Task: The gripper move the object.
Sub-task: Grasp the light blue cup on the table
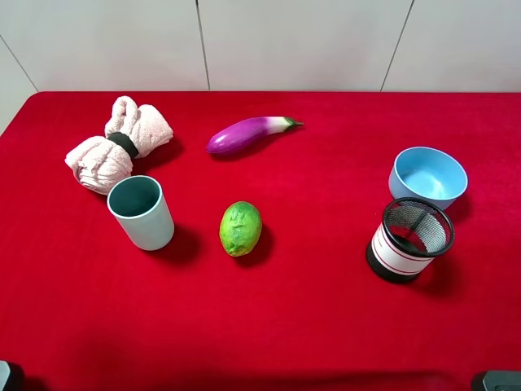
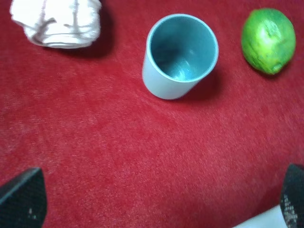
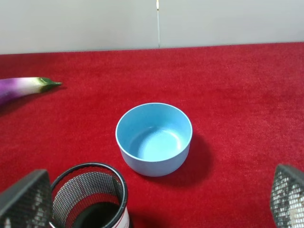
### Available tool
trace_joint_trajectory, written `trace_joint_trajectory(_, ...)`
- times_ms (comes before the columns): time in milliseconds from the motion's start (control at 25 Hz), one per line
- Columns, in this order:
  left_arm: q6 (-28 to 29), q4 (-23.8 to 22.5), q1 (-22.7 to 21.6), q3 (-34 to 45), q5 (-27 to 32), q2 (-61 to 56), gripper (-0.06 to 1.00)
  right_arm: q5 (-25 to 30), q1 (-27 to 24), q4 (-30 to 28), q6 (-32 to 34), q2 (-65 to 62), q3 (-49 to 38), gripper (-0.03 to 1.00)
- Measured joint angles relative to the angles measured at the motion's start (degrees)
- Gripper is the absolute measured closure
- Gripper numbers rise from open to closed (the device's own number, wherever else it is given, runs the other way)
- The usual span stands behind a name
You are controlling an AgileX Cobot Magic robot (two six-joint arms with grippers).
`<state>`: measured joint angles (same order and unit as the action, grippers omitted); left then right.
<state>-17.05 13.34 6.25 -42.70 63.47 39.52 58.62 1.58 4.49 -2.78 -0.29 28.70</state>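
The pale blue-green tumbler cup (image 1: 142, 213) stands upright on the red cloth at the left, empty, with a darker teal inside. It also shows in the left wrist view (image 2: 179, 54). My left gripper (image 2: 156, 204) is open and empty, its dark fingers (image 2: 23, 197) spread wide, well short of the cup and not touching it. My right gripper (image 3: 156, 202) is open and empty, its fingers (image 3: 288, 197) spread wide, near the black mesh cup (image 3: 92, 197) and the light-blue bowl (image 3: 154, 137). In the exterior high view only dark bits of the arms show at the bottom corners.
A pink rolled towel (image 1: 118, 142) lies just behind the tumbler. A green lime (image 1: 241, 228) sits to its right. A purple eggplant (image 1: 248, 133) lies at the back middle. The light-blue bowl (image 1: 427, 177) and black mesh cup (image 1: 409, 239) stand at the right.
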Motion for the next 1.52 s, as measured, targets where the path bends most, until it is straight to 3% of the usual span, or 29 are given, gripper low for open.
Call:
trace_joint_trajectory(560, 0.0, -3.4, 17.0, -4.5, -4.0, 22.5, -0.03, 0.0, 0.0, 0.0, 0.0, 0.0, 0.0, 0.28)
trace_joint_trajectory(920, 0.0, -6.6, 24.8, -5.6, -7.4, 32.5, -0.02, 0.0, 0.0, 0.0, 0.0, 0.0, 0.0, 0.28)
trace_joint_trajectory(1520, -2.2, -9.3, 32.1, -6.5, -16.5, 47.2, -0.02, 0.0, 0.0, 0.0, 0.0, 0.0, 0.0, 0.28)
